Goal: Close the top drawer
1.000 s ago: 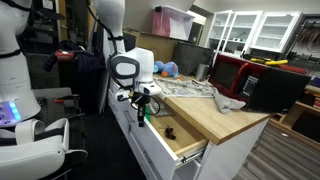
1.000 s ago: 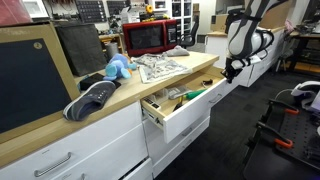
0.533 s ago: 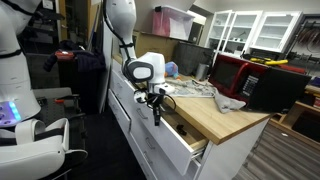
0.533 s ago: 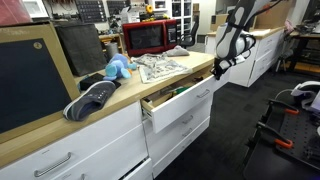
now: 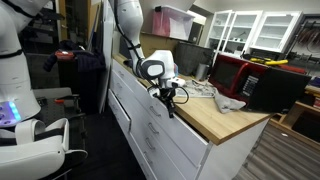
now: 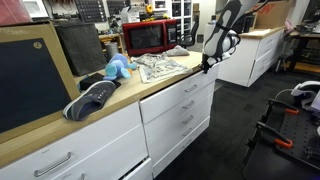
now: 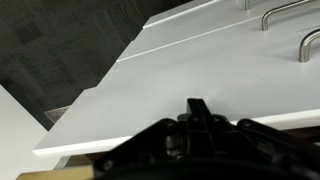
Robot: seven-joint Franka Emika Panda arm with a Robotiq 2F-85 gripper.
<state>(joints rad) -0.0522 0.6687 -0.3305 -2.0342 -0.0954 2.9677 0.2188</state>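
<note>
Drawer (image 6: pixel 172 92) at the top of the white cabinet (image 6: pixel 178 128) is still slightly open, its contents hidden. The gripper (image 6: pixel 205 68) is at its front edge, closed.

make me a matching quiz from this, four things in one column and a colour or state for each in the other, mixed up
Things:
1. top drawer
2. microwave
3. plush toy
4. shoe

Colour or state:
a. blue
b. slightly open, front not quite in line with the cabinet
c. grey
d. red

Pairs: 1-b, 2-d, 3-a, 4-c
</note>
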